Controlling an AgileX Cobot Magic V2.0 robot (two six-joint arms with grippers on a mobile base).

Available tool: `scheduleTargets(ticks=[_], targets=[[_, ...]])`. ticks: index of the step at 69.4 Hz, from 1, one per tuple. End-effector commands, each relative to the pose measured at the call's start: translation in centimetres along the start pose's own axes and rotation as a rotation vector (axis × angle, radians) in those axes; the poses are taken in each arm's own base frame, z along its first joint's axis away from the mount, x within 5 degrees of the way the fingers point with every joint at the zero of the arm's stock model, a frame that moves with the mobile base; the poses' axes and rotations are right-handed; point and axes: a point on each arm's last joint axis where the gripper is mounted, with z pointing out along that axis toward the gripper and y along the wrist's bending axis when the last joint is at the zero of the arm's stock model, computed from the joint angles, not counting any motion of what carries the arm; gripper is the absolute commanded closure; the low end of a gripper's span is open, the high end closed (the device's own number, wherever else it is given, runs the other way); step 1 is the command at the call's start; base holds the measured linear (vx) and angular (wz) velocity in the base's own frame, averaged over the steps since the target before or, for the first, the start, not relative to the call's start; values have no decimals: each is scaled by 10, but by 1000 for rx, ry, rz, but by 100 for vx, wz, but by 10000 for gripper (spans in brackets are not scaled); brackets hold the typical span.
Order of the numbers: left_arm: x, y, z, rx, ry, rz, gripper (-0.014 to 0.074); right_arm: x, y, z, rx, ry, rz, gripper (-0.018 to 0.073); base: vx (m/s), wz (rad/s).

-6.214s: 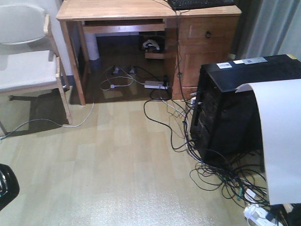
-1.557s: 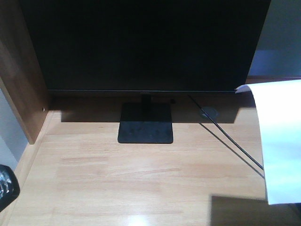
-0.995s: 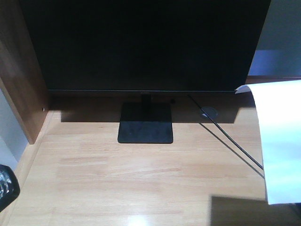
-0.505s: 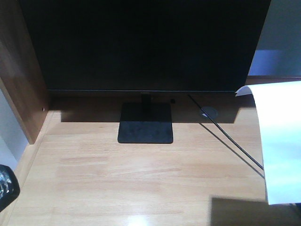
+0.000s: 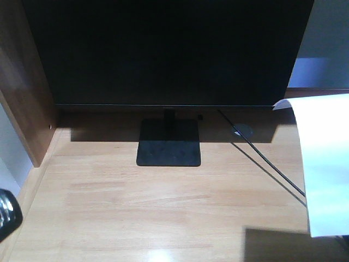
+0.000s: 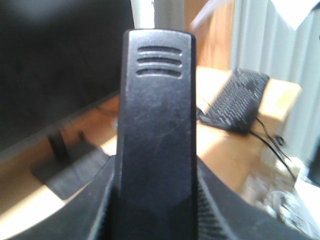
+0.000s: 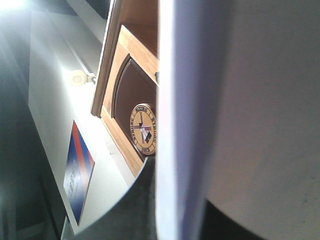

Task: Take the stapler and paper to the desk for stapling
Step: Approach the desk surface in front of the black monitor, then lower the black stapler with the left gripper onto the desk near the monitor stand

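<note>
The black stapler (image 6: 155,125) stands upright between the ribbed fingers (image 6: 210,210) of my left gripper (image 6: 155,170), which is shut on it. In the front view only the dark end of the stapler (image 5: 6,213) shows, at the desk's left edge. The white paper (image 5: 327,164) hangs curved over the right side of the pale wood desk (image 5: 163,207), above its own shadow. In the right wrist view the paper (image 7: 250,100) runs edge-on through my right gripper (image 7: 192,220), which is shut on it.
A large black monitor (image 5: 163,49) on a flat black stand (image 5: 168,143) fills the back of the desk. A thin black cable (image 5: 267,166) runs from a grommet (image 5: 242,130) to the right. A brown side panel (image 5: 24,93) walls the left. A black keyboard (image 6: 232,100) lies beyond.
Earlier the view showed floor, a chair and cables; now it faces the desk top. Over the last second only the stapler's end shifted slightly.
</note>
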Motion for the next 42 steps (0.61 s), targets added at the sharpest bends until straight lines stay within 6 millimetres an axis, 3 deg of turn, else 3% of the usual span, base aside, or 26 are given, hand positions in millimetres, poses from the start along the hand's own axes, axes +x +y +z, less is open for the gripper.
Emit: scheduleTargets(ticks=[1,21,42], targets=[[-22,7,6,-40,-144,19,603,-6,9,6,-59,-28,-12,565,0,0],[-23,23,69,-37,29,-23,603,-6,9,6,-59,-28,-12,565,0,0],[-13,37,135,20,151,126,603,-6,9,6,-59,-28,-12,565,0,0]])
